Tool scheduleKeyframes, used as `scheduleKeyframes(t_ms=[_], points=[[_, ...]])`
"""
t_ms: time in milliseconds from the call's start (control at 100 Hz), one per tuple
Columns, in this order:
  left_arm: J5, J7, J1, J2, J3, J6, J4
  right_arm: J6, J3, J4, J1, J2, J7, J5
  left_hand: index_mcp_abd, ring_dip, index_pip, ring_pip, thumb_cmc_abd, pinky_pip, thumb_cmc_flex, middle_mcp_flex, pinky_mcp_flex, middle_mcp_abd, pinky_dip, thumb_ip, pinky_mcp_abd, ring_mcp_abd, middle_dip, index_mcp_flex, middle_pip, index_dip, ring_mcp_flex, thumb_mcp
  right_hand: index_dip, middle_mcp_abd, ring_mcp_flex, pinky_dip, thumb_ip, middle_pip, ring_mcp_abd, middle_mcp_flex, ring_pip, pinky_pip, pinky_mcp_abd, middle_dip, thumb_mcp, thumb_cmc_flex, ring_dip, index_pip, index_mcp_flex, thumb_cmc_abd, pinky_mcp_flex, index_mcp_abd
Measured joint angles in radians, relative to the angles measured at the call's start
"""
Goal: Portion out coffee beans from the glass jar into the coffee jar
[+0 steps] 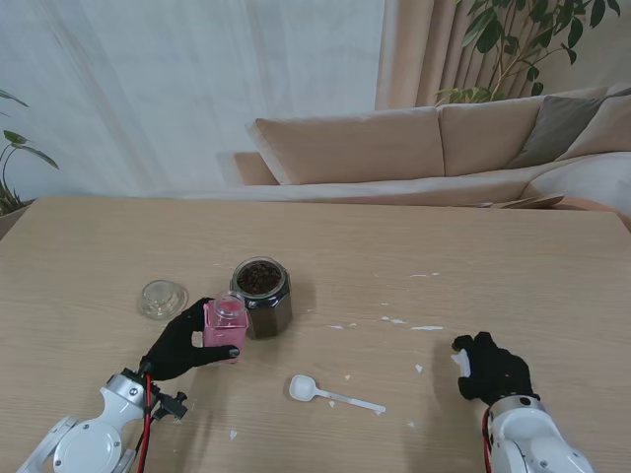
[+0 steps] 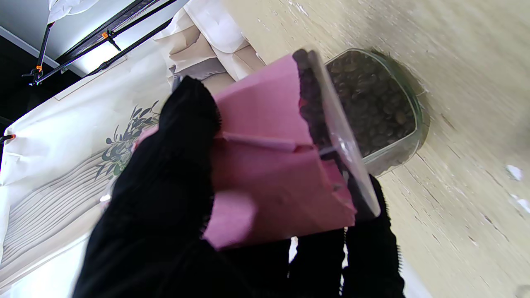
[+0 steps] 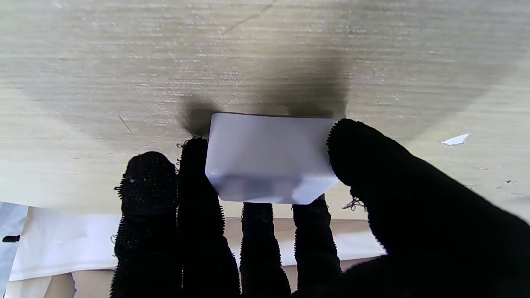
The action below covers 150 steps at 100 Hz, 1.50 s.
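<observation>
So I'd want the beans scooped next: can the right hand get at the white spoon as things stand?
Probably not at once. The path from the right hand to the white spoon looks bare across the table, but its fingers already hold a white block, which it would have to set down first.

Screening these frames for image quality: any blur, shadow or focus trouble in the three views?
Stand view: even daylight, sharp, bright curtain behind. Left wrist view: table streaked with wood grain, the pink jar in the left hand reasonably sharp. Right wrist view: dark soft shadows on the table beyond the white block in the right hand; fingers sharp.
</observation>
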<state>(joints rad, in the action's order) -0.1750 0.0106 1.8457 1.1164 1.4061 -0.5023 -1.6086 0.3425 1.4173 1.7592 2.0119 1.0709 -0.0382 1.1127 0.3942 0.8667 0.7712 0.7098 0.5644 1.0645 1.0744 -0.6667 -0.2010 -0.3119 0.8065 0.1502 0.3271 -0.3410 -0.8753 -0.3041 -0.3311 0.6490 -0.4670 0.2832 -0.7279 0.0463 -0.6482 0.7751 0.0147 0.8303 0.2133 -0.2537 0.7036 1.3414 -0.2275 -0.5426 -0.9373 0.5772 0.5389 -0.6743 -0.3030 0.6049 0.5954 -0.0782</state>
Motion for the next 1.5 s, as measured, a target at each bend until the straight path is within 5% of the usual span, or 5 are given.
scheduleKeyframes(t_ms=[400, 750, 1500], points=[[0.001, 0.008, -0.001, -0.001, 0.0, -0.007, 0.001, -0.049, 0.031, 0.091, 0.038, 0.009, -0.027, -0.038, 0.0, 0.0, 0.0, 0.0, 0.0, 0.0, 0.0, 0.0, 0.0, 0.0, 0.0, 0.0, 0.0, 0.0, 0.0, 0.0, 0.0, 0.0, 0.0, 0.0, 0.027, 0.013, -0.029, -0.021, 0.016, 0.001, 0.009, -0.032, 0.003, 0.0, 0.006, 0.001, -0.001, 0.007, 0.0, -0.006, -0.044, 0.028, 0.03, 0.024], [0.004, 0.042, 0.013, -0.011, 0.001, -0.021, -0.016, -0.133, -0.008, 0.257, 0.023, 0.01, 0.04, -0.146, 0.0, 0.0, 0.0, 0.0, 0.0, 0.0, 0.0, 0.0, 0.0, 0.0, 0.0, 0.0, 0.0, 0.0, 0.0, 0.0, 0.0, 0.0, 0.0, 0.0, 0.04, 0.019, -0.029, -0.022, 0.025, 0.001, 0.016, -0.032, 0.003, 0.0, 0.004, 0.001, -0.001, 0.017, 0.0, -0.006, -0.045, 0.028, 0.031, 0.033], [-0.001, 0.107, 0.053, -0.032, -0.016, -0.016, -0.065, -0.254, -0.383, 0.274, -0.401, -0.001, 0.122, -0.332, 0.0, 0.0, 0.0, 0.0, 0.0, 0.0, 0.0, 0.0, 0.0, 0.0, 0.0, 0.0, 0.0, 0.0, 0.0, 0.0, 0.0, 0.0, 0.0, 0.0, 0.05, 0.031, -0.03, -0.032, 0.025, -0.002, 0.034, -0.047, 0.003, 0.0, 0.003, 0.005, 0.0, 0.03, 0.0, -0.006, -0.06, 0.037, 0.031, 0.048]])
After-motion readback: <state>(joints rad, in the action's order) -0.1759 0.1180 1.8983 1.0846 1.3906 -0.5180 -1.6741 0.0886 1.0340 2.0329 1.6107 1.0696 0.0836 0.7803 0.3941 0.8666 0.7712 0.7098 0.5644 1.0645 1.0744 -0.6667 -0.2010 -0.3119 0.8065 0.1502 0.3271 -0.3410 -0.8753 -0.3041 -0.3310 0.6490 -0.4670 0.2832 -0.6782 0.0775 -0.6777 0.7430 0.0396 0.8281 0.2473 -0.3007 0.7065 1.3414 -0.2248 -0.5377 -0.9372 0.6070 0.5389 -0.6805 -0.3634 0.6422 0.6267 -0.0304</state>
